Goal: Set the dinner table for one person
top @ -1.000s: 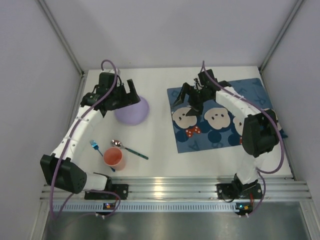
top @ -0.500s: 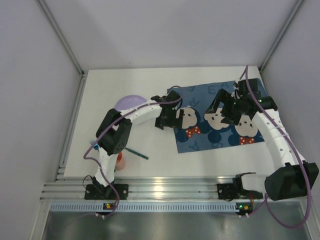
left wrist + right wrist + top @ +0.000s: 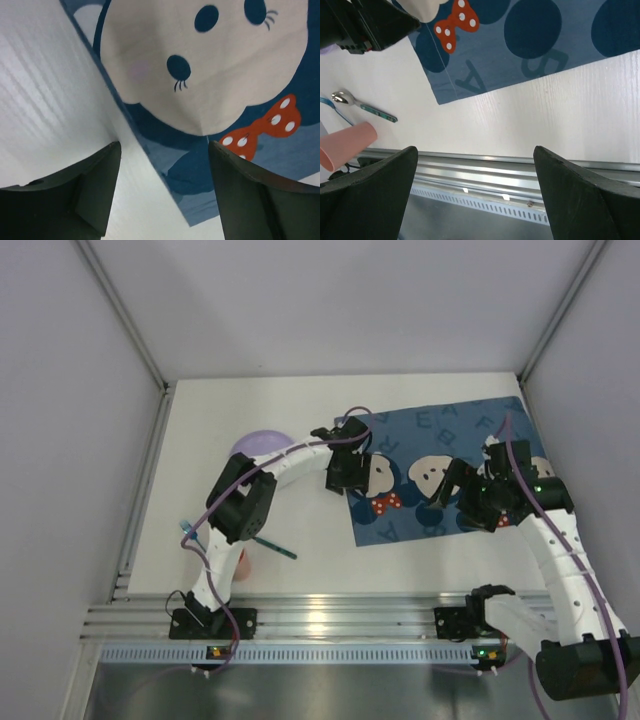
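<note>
The dinner table [image 3: 310, 565] is a plain white tabletop. A blue mouse-print placemat [image 3: 420, 430] lies on its right half. My left gripper [image 3: 343, 478] is open and empty, low over the placemat's left edge. In the left wrist view the gripper [image 3: 165, 200] straddles that edge of the placemat [image 3: 210, 75], with the white table [image 3: 45, 90] beside it. My right gripper [image 3: 466, 502] is open and empty above the placemat's near right part. In the right wrist view the gripper [image 3: 475, 200] is wide open over the table's front edge.
A purple bowl [image 3: 258, 444] sits far left of the placemat. A teal-handled spoon [image 3: 272, 544] [image 3: 344, 98], a blue fork [image 3: 187, 529] and a pink cup [image 3: 238, 562] [image 3: 345, 145] lie near left, partly under my left arm. A metal rail [image 3: 330, 618] runs along the front edge.
My left gripper has swung right from the purple bowl to the placemat's left edge. My right gripper has moved from the placemat's far left to its near right part.
</note>
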Controlling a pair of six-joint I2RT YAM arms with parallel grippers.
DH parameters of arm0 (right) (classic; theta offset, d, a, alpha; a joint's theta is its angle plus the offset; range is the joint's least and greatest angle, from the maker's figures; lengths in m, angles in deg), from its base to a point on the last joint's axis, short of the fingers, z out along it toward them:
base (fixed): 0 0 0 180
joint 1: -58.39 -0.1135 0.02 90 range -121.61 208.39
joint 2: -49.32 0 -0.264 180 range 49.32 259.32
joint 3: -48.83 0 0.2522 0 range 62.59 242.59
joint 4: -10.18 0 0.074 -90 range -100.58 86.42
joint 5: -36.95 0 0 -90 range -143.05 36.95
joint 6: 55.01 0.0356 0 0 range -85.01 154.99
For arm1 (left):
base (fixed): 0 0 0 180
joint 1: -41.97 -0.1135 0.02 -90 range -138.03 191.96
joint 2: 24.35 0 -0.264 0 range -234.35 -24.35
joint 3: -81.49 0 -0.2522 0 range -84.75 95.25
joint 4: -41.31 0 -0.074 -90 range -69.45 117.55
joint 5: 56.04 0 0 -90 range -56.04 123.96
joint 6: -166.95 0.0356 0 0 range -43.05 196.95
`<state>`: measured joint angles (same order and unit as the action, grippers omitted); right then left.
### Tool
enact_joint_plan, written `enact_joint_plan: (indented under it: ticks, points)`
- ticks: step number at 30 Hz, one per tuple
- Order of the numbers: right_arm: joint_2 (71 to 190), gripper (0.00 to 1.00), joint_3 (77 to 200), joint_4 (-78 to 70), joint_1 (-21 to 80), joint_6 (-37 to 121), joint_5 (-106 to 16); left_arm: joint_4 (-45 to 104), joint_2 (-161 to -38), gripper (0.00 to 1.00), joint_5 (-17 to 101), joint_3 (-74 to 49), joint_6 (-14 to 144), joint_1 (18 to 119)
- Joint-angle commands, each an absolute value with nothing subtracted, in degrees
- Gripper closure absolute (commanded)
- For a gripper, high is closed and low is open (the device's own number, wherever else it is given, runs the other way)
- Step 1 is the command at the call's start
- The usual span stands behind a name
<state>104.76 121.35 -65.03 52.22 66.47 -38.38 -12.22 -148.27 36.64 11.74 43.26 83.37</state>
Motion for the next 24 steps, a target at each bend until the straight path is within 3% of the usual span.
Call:
enact_joint_plan:
  ticks: [1, 3, 4, 7, 13, 24]
  points:
    - [102.76, 0.0, 119.64, -66.77, 52.94, 66.45, -39.34, -10.5, -152.32, 0.34, 38.97, 13.86, 42.41, 83.63]
    - [102.76, 0.0, 119.72, -67.13, 52.94, 66.46, -39.26, -11.12, -154.33, 0.5, 39.23, 14.56, 42.41, 83.63]
    - [102.76, 0.0, 120.33, -67.3, 52.94, 66.45, -39.43, -11.38, -154.87, 0.69, 39.58, 15.17, 42.49, 83.63]
    - [102.93, 0.0, 121.38, -68.09, 52.94, 66.1, -39.96, -12.69, -155.58, 1.0, 39.33, 14.83, 42.76, 83.45]
    - [102.32, 0.0, 120.78, -68.54, 53.03, 66.36, -40.05, -10.16, -148.12, 1.0, 37.31, 4.49, 43.02, 81.78]
    - [99.42, 0.0, 116.74, -67.57, 53.03, 66.98, -39.52, -10.59, -127.37, 1.0, 30.63, -13.55, 45.22, 68.69]
